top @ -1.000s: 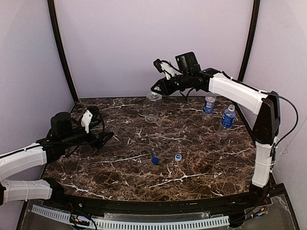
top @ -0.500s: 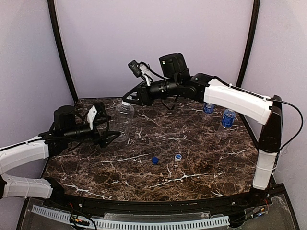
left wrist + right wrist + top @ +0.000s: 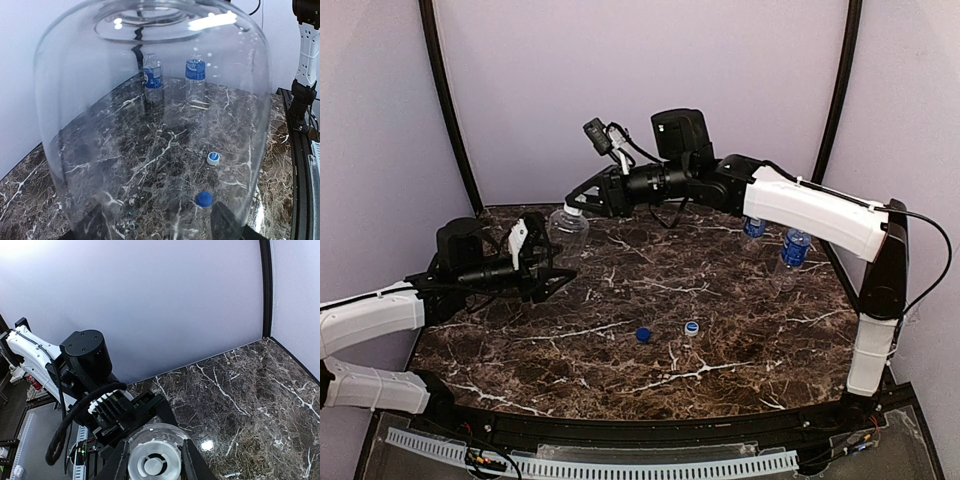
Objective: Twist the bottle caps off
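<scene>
R wrist — white cap [image 3: 154,464] end-on

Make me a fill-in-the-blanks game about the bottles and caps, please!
The cap on the unlabelled bottle, gripped by the right gripper, is coloured ____.
Counting the dark blue cap and the pale cap beside it, ____ caps lie loose on the table.
The two labelled bottles stand at the table's far ____ side.
Missing words: white, two, right.
</scene>
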Robot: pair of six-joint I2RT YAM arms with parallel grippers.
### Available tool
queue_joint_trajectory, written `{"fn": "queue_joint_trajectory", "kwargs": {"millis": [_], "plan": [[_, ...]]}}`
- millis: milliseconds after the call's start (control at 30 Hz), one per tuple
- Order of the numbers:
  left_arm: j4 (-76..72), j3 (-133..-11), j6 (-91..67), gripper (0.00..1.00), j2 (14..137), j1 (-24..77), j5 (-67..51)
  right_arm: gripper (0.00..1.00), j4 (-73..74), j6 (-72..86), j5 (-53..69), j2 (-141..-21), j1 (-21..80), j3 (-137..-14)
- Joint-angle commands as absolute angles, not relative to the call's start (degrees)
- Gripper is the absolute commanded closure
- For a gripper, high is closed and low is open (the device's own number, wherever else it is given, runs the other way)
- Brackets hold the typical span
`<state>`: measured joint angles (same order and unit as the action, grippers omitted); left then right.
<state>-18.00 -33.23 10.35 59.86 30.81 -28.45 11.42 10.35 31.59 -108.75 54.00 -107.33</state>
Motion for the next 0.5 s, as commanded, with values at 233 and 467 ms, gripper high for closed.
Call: {"fn": "queue_joint_trajectory", "kwargs": {"millis": [233, 467], "plan": [[-20.47, -34.51, 14.78, 0.47, 59.20, 31.11, -20.14, 0.24, 13.41, 10.67, 27.89, -108.12, 54.57, -107.02], [-23.10, -32.35, 31.23, 0.49, 59.46, 35.03, -5.41, 0.18, 15.62, 13.49, 13.55, -106.21, 54.93, -104.66]]}}
